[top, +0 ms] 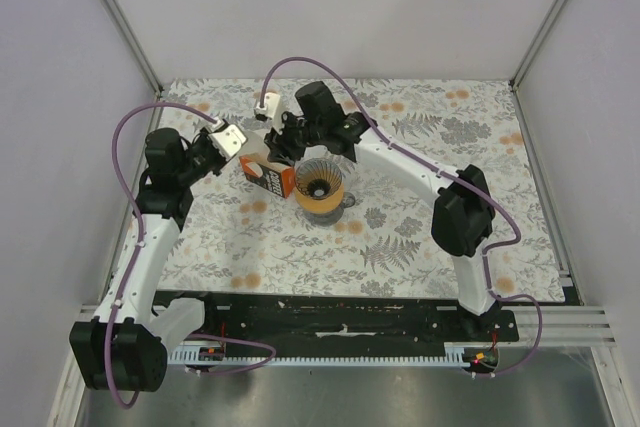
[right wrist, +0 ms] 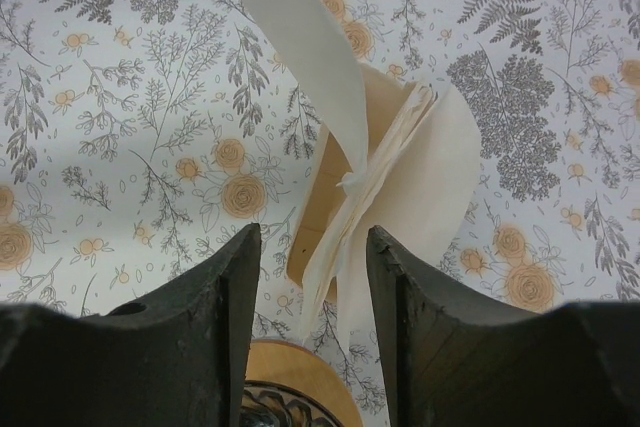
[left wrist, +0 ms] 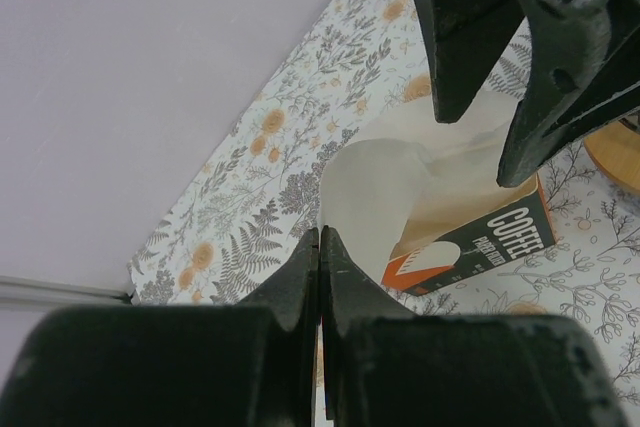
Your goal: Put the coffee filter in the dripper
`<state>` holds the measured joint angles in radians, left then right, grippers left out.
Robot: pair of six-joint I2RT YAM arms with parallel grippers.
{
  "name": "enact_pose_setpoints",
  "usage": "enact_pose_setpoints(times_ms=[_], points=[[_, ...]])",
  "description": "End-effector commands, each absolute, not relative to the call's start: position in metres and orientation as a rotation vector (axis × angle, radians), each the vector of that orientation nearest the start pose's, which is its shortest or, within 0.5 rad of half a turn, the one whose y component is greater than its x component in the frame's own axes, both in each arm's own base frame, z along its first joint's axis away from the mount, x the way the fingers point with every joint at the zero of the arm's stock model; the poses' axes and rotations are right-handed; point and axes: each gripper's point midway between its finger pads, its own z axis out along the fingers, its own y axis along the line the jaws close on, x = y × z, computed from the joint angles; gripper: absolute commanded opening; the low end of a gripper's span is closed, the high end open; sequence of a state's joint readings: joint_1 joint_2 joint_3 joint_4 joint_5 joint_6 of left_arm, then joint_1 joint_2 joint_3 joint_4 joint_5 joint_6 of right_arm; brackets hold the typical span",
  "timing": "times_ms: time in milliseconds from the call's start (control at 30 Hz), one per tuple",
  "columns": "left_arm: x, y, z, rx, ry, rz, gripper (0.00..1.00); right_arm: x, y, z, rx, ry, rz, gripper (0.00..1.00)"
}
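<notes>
Orange carton [left wrist: 470, 247]: I read "COFFEE" in white on its dark panel; the smaller line beneath is unclear.

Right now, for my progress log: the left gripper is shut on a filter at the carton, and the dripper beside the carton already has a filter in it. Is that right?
Not quite. The dripper is empty: the top external view shows its dark ribbed inside with no paper in it. The rest holds: the left gripper is shut on a filter at the carton, beside the dripper.

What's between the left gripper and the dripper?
The orange carton of filter papers lies between the left gripper and the dripper, as the top view shows.
</notes>
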<state>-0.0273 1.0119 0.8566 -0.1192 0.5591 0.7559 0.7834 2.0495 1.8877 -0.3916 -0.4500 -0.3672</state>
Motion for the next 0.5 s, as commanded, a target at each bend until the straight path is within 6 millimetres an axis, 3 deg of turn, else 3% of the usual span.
enact_pose_setpoints(times_ms=[0, 167, 267, 333, 467], points=[[0.354, -0.079, 0.305, 0.952, 1.398, 0.01, 0.02, 0.354, 0.447, 0.279, -1.347, 1.495, 0.738, 0.54], [0.358, -0.073, 0.312, 0.884, 1.406, 0.029, 0.02, 0.366, 0.436, 0.289, -1.261, 1.544, 0.692, 0.56], [0.364, -0.067, 0.327, 0.82, 1.377, 0.066, 0.02, 0.384, 0.424, 0.275, -1.164, 1.666, 0.666, 0.67], [0.365, -0.064, 0.336, 0.779, 1.366, 0.072, 0.02, 0.387, 0.424, 0.265, -1.151, 1.718, 0.668, 0.78], [0.364, -0.065, 0.338, 0.766, 1.359, 0.062, 0.02, 0.391, 0.429, 0.245, -1.15, 1.793, 0.685, 0.88]])
